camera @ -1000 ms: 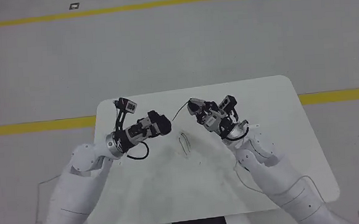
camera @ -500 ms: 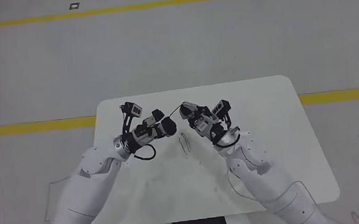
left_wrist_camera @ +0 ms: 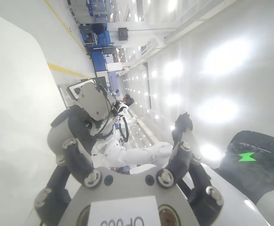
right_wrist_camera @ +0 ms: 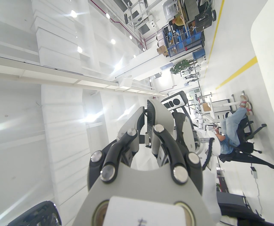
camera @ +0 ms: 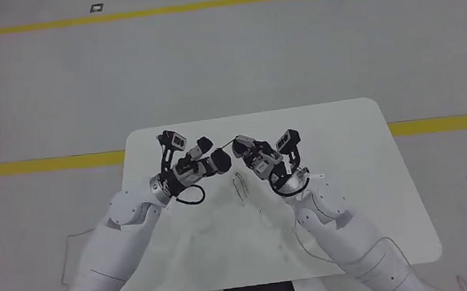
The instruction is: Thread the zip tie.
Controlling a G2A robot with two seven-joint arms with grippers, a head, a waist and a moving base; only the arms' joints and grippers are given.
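White table (camera: 362, 138) with rounded corners on a pale grey floor (camera: 212, 58) crossed by two yellow lines (camera: 209, 4). Beyond the table: blue shelves (right_wrist_camera: 182, 40), a potted plant (right_wrist_camera: 182, 65), an office chair (right_wrist_camera: 248, 147), and bright ceiling lights (right_wrist_camera: 73, 14).

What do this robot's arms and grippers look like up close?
The left arm and right arm have smooth, rounded white shells; a black cable loops at the left wrist. The left gripper and right gripper each have a grey metal base with silver bolts, a white printed label, black linkage bars and broad grey fingers faced with black ribbed pads.
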